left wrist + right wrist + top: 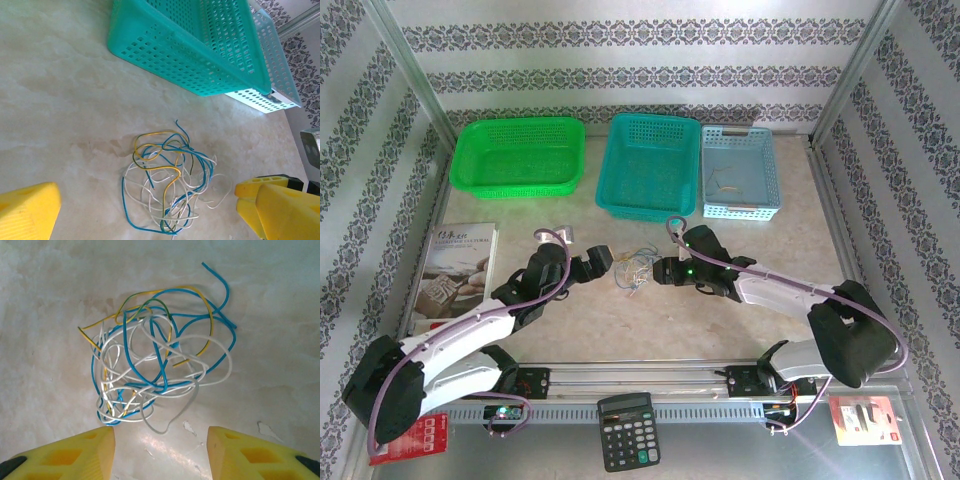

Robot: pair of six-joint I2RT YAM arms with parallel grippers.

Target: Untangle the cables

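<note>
Cables (634,272) lie centre-frame on the table (650,330): a loose snarl of yellow, blue and whitish loops. Left of them I see the left gripper (603,262) spread wide, empty; right, the right gripper (660,270) parted, holding nothing.

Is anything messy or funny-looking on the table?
Yes. The cables lie in a tangled heap on the table, between the left pincer and the right pincer: yellow, blue and white wires looped through each other. Nothing else looks odd.
</note>
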